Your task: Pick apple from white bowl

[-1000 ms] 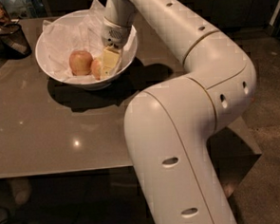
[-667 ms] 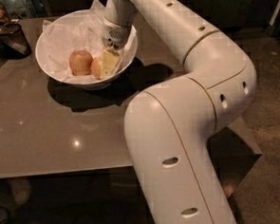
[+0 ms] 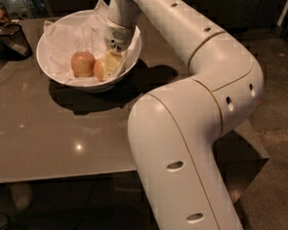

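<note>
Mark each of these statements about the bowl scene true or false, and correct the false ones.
1. The white bowl holds two apples. True: the apple and a redder apple.
2. The gripper hangs over the dark cup. False: the gripper is down inside the white bowl, at the apple; the dark cup stands apart, near the table's far corner.
3. Crumpled white paper lines the white bowl. True.
4. In the camera view, the redder apple lies to the right of the apple. False: it lies to its left.
</note>
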Controlling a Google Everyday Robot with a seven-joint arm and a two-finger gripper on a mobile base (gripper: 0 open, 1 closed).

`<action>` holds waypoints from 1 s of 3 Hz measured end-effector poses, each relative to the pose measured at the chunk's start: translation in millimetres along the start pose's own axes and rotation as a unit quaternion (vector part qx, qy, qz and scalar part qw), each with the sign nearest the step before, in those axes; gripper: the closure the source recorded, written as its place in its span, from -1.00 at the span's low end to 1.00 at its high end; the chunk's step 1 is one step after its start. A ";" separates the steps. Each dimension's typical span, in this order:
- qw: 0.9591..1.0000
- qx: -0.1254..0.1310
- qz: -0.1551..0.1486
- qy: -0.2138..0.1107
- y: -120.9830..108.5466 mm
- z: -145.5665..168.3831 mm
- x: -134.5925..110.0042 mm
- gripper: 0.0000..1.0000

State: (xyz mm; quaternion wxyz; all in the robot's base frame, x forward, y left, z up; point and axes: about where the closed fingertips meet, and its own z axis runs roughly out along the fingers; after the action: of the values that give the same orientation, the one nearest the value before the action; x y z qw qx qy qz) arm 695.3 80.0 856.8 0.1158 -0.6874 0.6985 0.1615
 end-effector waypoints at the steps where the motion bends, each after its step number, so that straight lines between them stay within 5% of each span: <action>1: 1.000 0.021 -0.008 -0.005 -1.0 -7.4 -6.6 1.00; 3: 0.995 0.094 -0.021 0.010 44.7 -71.3 -26.7 1.00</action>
State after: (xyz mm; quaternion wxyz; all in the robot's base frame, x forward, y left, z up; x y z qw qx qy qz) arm 655.7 77.3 935.7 0.1761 -0.6896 0.6971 0.0861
